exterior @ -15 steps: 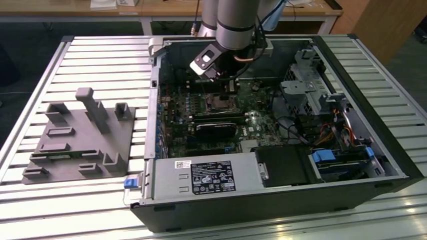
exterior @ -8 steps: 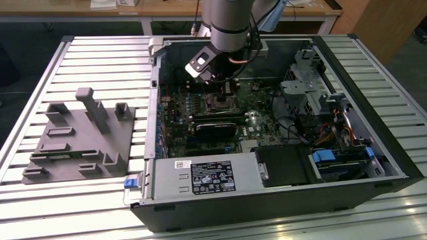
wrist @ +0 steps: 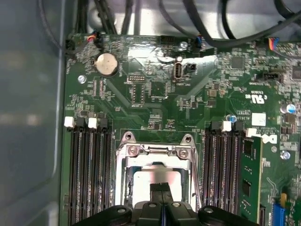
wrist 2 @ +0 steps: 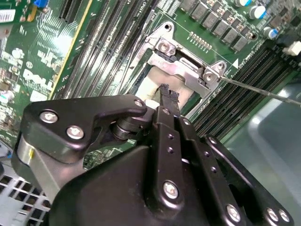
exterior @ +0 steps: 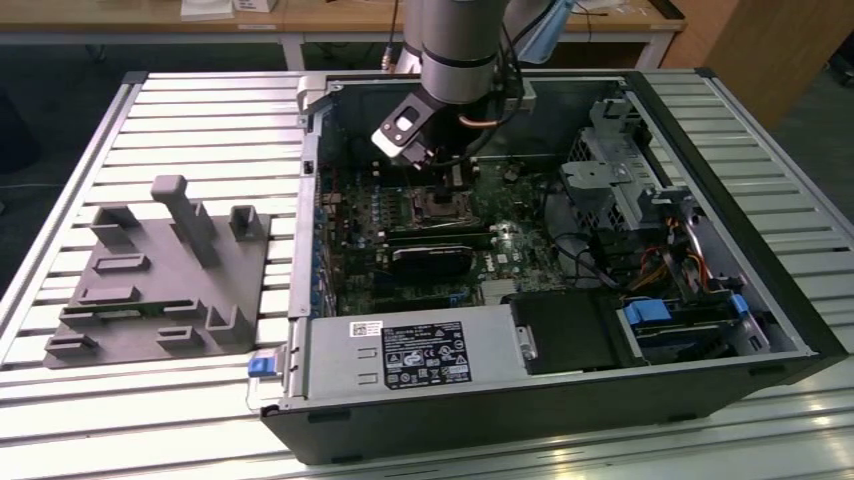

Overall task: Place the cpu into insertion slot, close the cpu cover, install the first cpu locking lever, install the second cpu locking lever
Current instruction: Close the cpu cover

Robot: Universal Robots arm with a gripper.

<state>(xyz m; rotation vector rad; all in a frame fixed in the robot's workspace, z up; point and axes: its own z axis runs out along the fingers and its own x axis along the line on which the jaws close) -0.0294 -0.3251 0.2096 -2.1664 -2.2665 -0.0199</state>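
The claw [wrist: 162, 188] is pinched narrow, tips together, directly above the cpu [wrist: 142, 181], which shows through the window of the cpu cover [wrist: 156, 151].

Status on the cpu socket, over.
Gripper shut, tips just over the cpu. Cpu lying in the insertion slot, cpu cover framing it. Thin lever rod juts out beside the socket.

Exterior view looks down from afar on the open computer case [exterior: 507, 420]; both wrist views look closely down at the insertion slot [wrist: 155, 162].
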